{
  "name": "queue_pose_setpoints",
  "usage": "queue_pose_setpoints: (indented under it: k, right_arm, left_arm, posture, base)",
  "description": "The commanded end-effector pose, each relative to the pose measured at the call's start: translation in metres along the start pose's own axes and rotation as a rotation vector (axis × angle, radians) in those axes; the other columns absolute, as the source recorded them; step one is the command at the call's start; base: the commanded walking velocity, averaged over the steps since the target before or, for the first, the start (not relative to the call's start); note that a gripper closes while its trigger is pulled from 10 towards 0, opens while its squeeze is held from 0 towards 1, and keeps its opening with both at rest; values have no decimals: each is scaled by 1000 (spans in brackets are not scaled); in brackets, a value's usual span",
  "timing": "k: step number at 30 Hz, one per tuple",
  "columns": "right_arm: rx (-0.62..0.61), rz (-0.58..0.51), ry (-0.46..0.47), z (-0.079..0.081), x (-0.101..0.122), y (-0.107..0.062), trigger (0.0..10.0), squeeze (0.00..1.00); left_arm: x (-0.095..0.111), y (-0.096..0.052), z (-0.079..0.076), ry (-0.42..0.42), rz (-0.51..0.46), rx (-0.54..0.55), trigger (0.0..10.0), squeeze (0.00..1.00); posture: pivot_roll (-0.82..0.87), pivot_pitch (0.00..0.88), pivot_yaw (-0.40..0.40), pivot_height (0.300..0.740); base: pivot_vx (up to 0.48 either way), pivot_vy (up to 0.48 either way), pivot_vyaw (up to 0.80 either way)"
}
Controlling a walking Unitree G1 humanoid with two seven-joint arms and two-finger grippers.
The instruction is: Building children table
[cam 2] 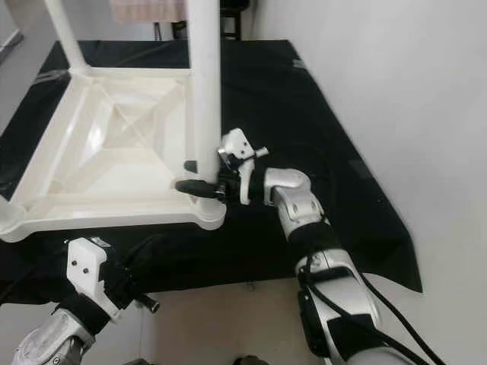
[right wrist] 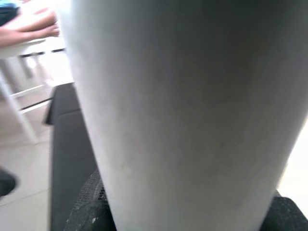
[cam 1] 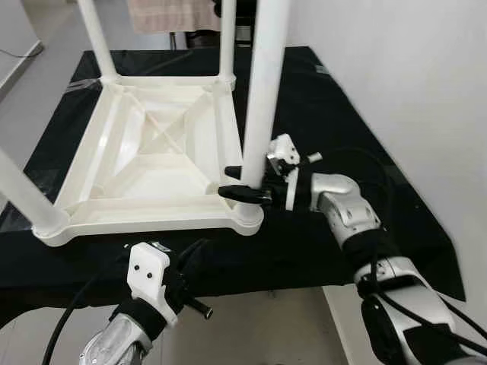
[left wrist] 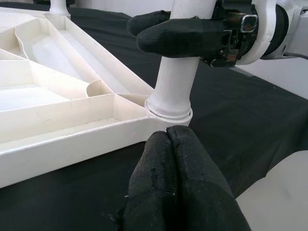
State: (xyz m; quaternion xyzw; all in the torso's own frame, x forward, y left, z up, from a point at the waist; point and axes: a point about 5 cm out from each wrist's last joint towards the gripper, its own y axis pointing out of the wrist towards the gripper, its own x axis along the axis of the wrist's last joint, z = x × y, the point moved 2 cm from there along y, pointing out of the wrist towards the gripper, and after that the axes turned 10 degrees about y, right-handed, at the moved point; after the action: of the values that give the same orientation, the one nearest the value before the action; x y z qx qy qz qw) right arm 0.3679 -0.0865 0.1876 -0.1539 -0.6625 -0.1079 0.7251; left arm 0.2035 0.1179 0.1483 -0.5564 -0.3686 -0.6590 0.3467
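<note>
Lying upside down on the black cloth (cam 1: 319,114), the white plastic table top (cam 1: 152,152) shows its ribbed underside, w/ four legs standing up out of the corner sockets. Ribs split the underside into shallow open compartments; nothing can be seen in them. The near right leg (cam 1: 262,99) sits upright in its corner socket (cam 1: 247,217), the corner closest to the right gripper (cam 1: 242,182).

Right gripper is clenched on that leg low down, just above the socket: one black finger (left wrist: 183,36) wraps the front of the leg, the other passes behind it. In the right wrist view the leg (right wrist: 187,110) is pressed up close, w/ black finger padding at its base. Right arm comes in from the robot's right, forearm roughly level over the cloth, wrist bent toward the leg, cables trailing along it.

Left gripper (cam 1: 199,251) sits lower and nearer the robot than the table top, at the cloth's front edge, well apart from the right gripper. Its fingers (left wrist: 178,192) are pressed together, holding nothing, tips aimed at the same corner socket (left wrist: 168,108) but short of it. Left arm rises from below, white wrist housing uppermost.

Beyond the table top, past the cloth's far edge: floor, a bit of fabric (cam 1: 171,14). A person's hand (right wrist: 29,31) rests on white furniture in the right wrist view's background.
</note>
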Motion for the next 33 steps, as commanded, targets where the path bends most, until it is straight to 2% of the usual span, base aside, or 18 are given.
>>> queue_pose_setpoints:
  k: [1, 2, 3, 4, 5, 6, 8, 11, 14, 17, 18, 21, 25, 26, 27, 29, 31, 33]
  right_arm:
    - [-118, 48, 17, -11, -11, -13, 0, 0]
    - [-118, 48, 17, -11, -11, -13, 0, 0]
    - [-506, -2, 120, 13, -44, -5, 0, 0]
    - [-506, -2, 120, 13, -44, -5, 0, 0]
    - [-687, -28, 185, 31, -54, -10, 0, 0]
    - [-775, -11, 195, 49, -65, -10, 0, 0]
    - [-782, -33, 204, 50, -62, -8, 0, 0]
    - [-750, -52, 187, 36, -57, -2, 0, 0]
    - [-675, -44, 145, 43, -54, 17, 0, 0]
    - [-656, -40, 135, 45, -54, 20, 0, 0]
    - [-590, -52, 157, 49, -50, 24, 10000, 1000]
    - [-510, -67, 183, 55, -44, 27, 10000, 1000]
    - [-258, -96, 119, 55, -18, 25, 10000, 1000]
    - [-198, -86, 92, 47, -15, 21, 10000, 0]
    - [-198, -86, 92, 47, -15, 21, 10000, 0]
    - [-135, -69, 53, 33, -9, 12, 10000, 0]
    - [-135, -69, 53, 33, -9, 12, 10000, 0]
    - [-56, -52, 45, 18, -2, 1, 10000, 0]
  left_arm:
    - [2, -2, -2, 5, -3, 2, 10000, 0]
    - [2, -2, -2, 5, -3, 2, 10000, 0]
    - [4, -4, 1, 4, -5, 2, 10000, 0]
    - [4, -4, 1, 4, -5, 2, 10000, 0]
    - [5, -5, 3, 4, -5, 2, 10000, 0]
    - [5, -5, 4, 4, -4, 1, 10000, 0]
    - [4, -4, 5, 4, -2, 0, 10000, 0]
    - [3, -2, 5, 4, -1, -2, 10000, 0]
    - [3, -1, 6, 13, -5, 9, 10000, 0]
    - [3, 0, 6, 15, -5, 13, 10000, 0]
    - [3, 0, 6, 13, -5, 11, 10000, 0]
    - [2, 1, 6, 11, -5, 7, 10000, 0]
    - [1, 3, 4, 8, -5, 3, 10000, 0]
    - [1, 4, 4, 8, -6, 4, 10000, 0]
    - [1, 4, 4, 8, -6, 4, 10000, 0]
    - [1, 5, 3, 8, -8, 5, 10000, 0]
    - [1, 5, 3, 8, -8, 5, 10000, 0]
    - [0, 5, 2, 7, -9, 7, 10000, 0]
  posture:
    - [95, 127, -83, 740]
    - [95, 127, -83, 740]
    - [66, 159, -59, 740]
    - [66, 159, -59, 740]
    - [66, 159, -59, 740]
    - [66, 157, -46, 740]
    - [63, 148, -39, 740]
    - [84, 142, -60, 740]
    - [88, 135, -65, 740]
    - [88, 135, -65, 740]
    - [87, 123, -61, 740]
    - [87, 123, -61, 740]
    - [87, 110, -65, 740]
    - [92, 106, -74, 740]
    - [92, 106, -74, 740]
    - [97, 101, -80, 740]
    - [97, 101, -80, 740]
    - [100, 99, -83, 740]
  base:
    - [0, 0, 0]
    - [0, 0, 0]
    - [0, 0, 0]
    - [0, 0, 0]
    - [0, 0, 0]
    - [0, 0, 0]
    - [0, 0, 0]
    - [0, 0, 0]
    - [0, 0, 0]
    - [0, 0, 0]
    - [0, 0, 0]
    - [0, 0, 0]
    - [0, 0, 0]
    - [0, 0, 0]
    - [0, 0, 0]
    - [0, 0, 0]
    - [0, 0, 0]
    - [0, 0, 0]
